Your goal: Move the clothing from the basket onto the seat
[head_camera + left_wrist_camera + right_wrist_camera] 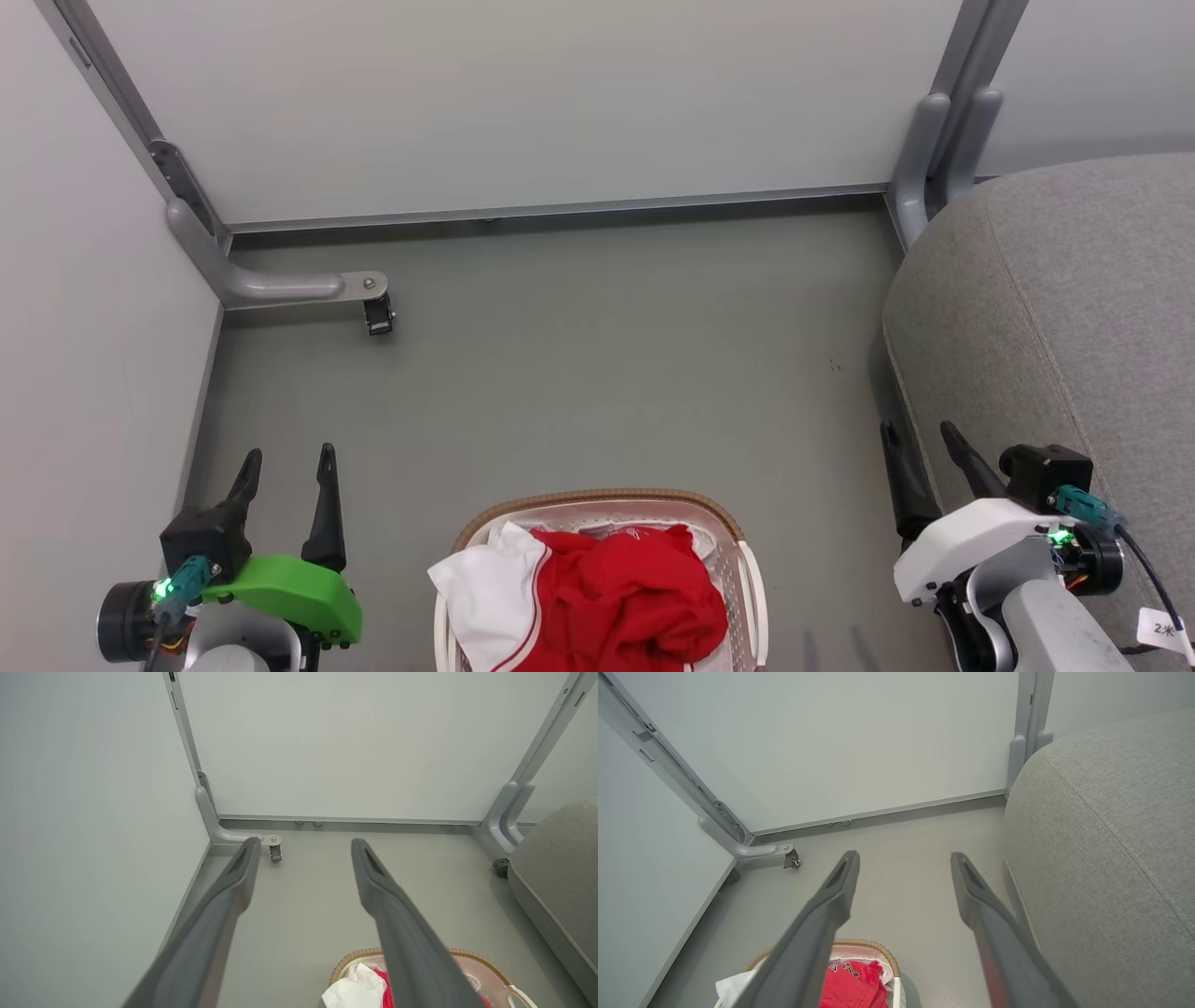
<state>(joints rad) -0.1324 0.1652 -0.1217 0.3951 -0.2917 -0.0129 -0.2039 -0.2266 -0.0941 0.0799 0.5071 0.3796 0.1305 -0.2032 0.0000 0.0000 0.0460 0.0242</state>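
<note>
The left pincer [288, 455] and right pincer [918, 429] both gape wide, holding and touching nothing. The red jersey [625, 597] lies crumpled in the laundry basket [597, 497], near the grey seat [1074, 308].

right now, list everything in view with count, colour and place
jersey: one, red with white panels, bunched inside the basket
basket: one, off-white with brown rim, on floor, bottom centre
seat: one, grey fabric, right side
panels: three, pale with grey frames, left, back, behind seat
casters: two, dark, back-left corner and by the seat
floor: one, grey, middle
left hand: one, dark fingers, green housing, lower left, open
right hand: one, dark fingers, white housing, lower right, open
</note>
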